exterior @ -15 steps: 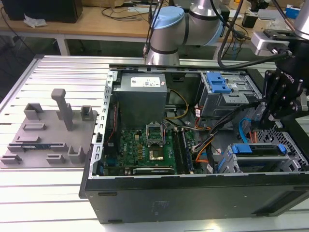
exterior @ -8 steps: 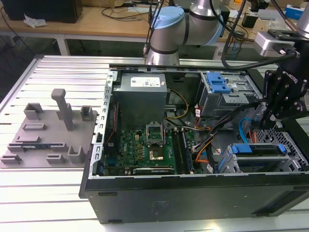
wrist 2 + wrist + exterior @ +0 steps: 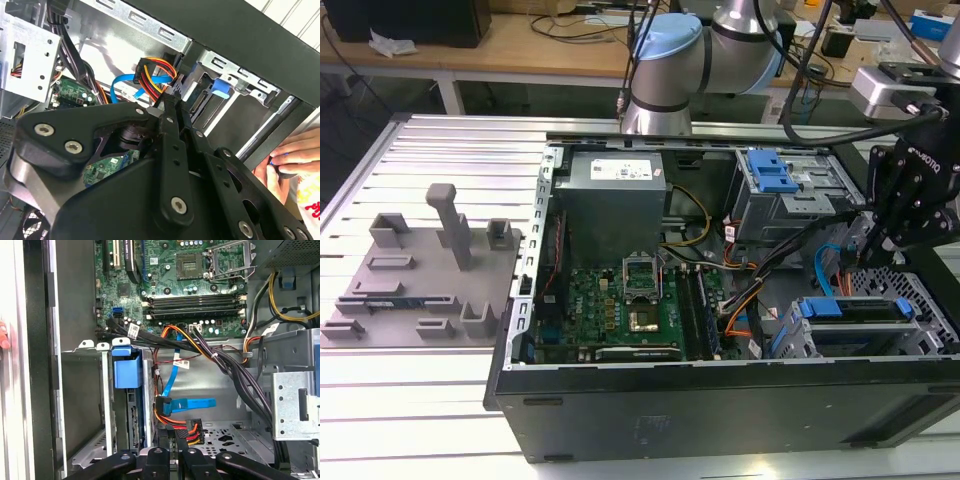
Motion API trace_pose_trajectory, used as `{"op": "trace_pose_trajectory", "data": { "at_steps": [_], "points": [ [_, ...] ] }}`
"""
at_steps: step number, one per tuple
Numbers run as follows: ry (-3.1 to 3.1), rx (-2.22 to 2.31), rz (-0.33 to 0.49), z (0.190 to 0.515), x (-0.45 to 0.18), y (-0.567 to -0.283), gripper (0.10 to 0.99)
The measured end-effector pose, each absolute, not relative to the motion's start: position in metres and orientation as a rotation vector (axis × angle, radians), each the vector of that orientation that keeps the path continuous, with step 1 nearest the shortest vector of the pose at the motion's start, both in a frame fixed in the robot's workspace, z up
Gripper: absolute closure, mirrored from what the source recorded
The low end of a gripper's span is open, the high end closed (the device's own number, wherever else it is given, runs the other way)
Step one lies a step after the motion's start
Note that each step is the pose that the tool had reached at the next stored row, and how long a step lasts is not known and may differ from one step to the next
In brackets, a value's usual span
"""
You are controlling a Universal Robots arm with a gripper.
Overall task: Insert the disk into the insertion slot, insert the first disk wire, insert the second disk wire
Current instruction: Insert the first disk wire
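Note:
The disk (image 3: 127, 371), in its bright blue carrier, sits edge-on inside the insertion slot (image 3: 85, 390) of the low grey cage; the exterior view shows the disk (image 3: 850, 308) in the insertion slot (image 3: 920, 300) at the case's front right. My gripper (image 3: 174, 442) is shut on the black plug of a red, orange and yellow disk wire (image 3: 189, 429), just off the disk's back edge. In the second wrist view the gripper (image 3: 172, 100) holds that disk wire (image 3: 155, 70) short of the disk (image 3: 220, 89). A blue flat disk wire (image 3: 187, 403) lies beside it; I cannot tell whether it is plugged in.
A taller grey cage with a blue latch (image 3: 770, 172) stands behind the slot. Black cable bundles (image 3: 235, 375) cross to the motherboard (image 3: 620, 300). A person's hands hold a small dark thing beyond the case's outer wall. A grey fixture plate (image 3: 415, 265) lies at the exterior view's left.

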State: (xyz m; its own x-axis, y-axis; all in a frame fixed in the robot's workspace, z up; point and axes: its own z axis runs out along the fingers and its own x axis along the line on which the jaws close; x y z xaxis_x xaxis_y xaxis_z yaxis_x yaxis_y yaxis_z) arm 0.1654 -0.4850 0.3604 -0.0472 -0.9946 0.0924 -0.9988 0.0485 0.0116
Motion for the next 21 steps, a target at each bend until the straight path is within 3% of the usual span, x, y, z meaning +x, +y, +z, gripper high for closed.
{"op": "trace_pose_trajectory", "data": {
  "at_steps": [21],
  "points": [
    [-2.259, 2.079, 0.042, 0.360, 0.169, -0.504, 0.922]
  ]
}}
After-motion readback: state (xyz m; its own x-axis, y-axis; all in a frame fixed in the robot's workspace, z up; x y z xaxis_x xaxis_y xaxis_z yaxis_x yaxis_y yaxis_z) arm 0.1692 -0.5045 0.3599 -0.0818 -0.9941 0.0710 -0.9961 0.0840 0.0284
